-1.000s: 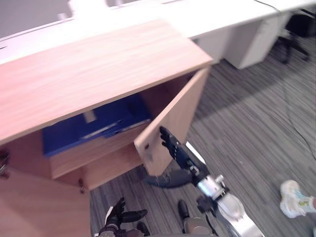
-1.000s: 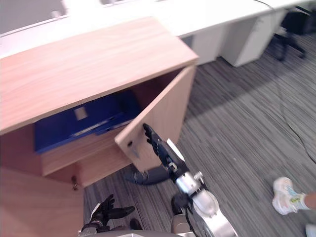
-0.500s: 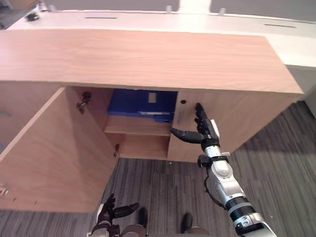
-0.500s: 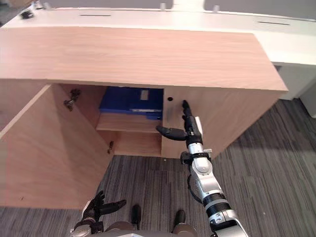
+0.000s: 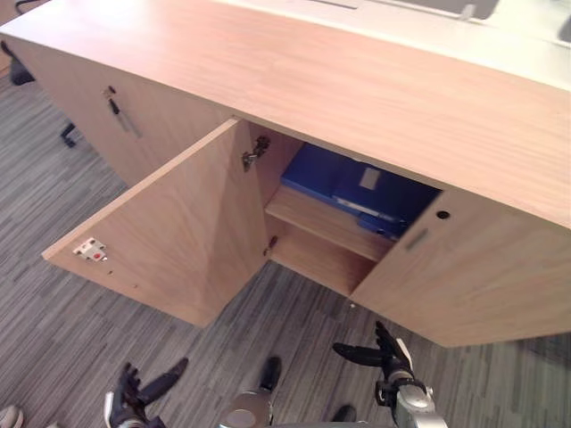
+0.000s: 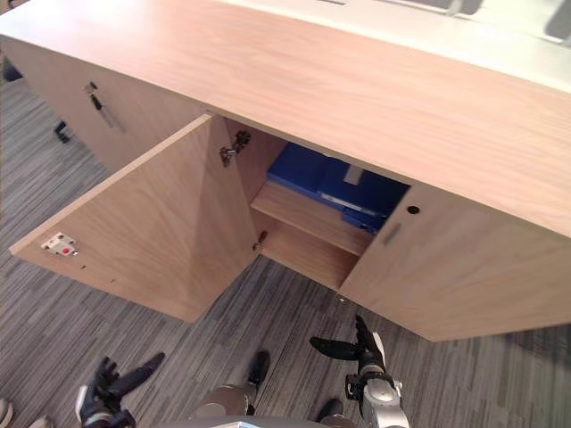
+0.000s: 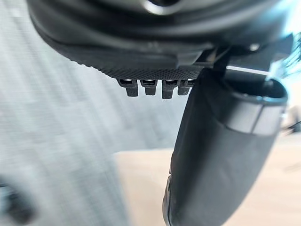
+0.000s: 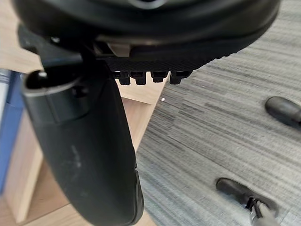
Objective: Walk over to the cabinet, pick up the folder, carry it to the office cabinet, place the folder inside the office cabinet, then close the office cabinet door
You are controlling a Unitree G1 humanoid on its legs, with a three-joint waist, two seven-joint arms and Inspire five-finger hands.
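The stiff, hinged door point(image 5: 169, 232) at centre left is judged best pushed near its free edge, the left hand point(image 5: 128, 399) and right hand point(image 5: 393, 359) being held low with fingers spread, empty.

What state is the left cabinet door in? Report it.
Open: the left door stands wide from the cabinet, exposing the blue folder on its shelf.

right robot hand point(image 8: 141, 28): empty, thumb straight | blue folder point(image 8: 5, 132): on wooden cabinet point(image 8: 141, 113) shelf | grey carpet floor point(image 8: 221, 127): beside cabinet
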